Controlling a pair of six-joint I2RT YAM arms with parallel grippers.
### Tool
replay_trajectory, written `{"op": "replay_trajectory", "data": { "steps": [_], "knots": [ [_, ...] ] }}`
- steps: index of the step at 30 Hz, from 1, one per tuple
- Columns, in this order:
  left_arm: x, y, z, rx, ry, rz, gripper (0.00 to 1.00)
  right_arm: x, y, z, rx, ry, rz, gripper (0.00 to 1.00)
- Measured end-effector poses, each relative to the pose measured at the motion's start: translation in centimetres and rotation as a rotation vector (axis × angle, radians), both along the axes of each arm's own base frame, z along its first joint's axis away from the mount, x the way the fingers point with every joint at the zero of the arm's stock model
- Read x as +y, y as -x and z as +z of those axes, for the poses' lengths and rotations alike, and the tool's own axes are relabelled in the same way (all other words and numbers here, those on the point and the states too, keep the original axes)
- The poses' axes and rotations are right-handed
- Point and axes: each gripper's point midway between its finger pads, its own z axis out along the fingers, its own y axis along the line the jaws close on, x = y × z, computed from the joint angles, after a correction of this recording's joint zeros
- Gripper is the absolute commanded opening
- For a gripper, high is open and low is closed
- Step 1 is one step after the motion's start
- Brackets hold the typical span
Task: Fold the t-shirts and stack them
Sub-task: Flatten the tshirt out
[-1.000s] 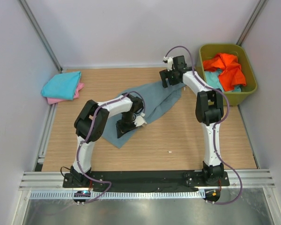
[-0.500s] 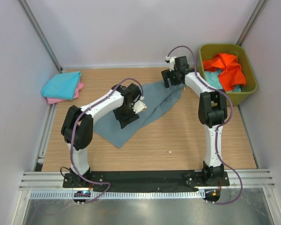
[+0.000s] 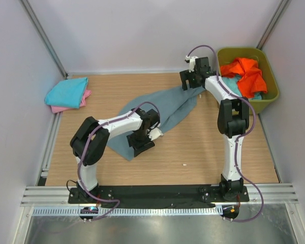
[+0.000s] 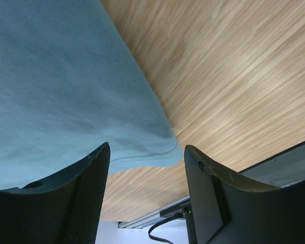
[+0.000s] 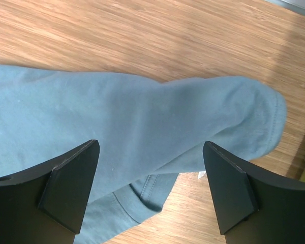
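Pale walls enclose the wooden desk (image 3: 208, 152), where the grey-blue t-shirt (image 3: 170, 109) lies spread diagonally in the middle. The left end effector (image 4: 145, 157) is open over the shirt's near hemmed corner and grips nothing. The right end effector (image 5: 150, 152) is wide open above the far sleeve. At far left a turquoise t-shirt (image 3: 66, 91) lies on a pink t-shirt (image 3: 58, 108). An orange t-shirt (image 3: 246, 71) sits in the olive-green tub (image 3: 273, 91).
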Motion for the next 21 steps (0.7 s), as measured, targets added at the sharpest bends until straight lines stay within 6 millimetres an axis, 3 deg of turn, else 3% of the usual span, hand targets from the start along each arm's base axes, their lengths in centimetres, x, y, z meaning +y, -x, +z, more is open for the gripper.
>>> {"op": "replay_trajectory", "data": {
  "steps": [9,15,18,21],
  "knots": [
    [-0.5,-0.3,-1.8,0.003,0.0,0.027,0.55,-0.3,-0.2,0.3,-0.004,-0.011,-0.016,0.9],
    [-0.1,-0.7,-2.0,-0.015,-0.024,0.027,0.41,-0.4,-0.3,0.3,-0.007,-0.006,-0.021,0.9],
    [0.1,-0.9,-2.0,-0.029,-0.034,0.024,0.3,-0.5,-0.3,0.3,-0.009,-0.003,-0.023,0.89],
    [0.3,-1.3,-1.8,-0.054,-0.041,0.025,0.0,-0.6,-0.4,0.4,-0.012,-0.001,-0.027,0.89]
  ]
}}
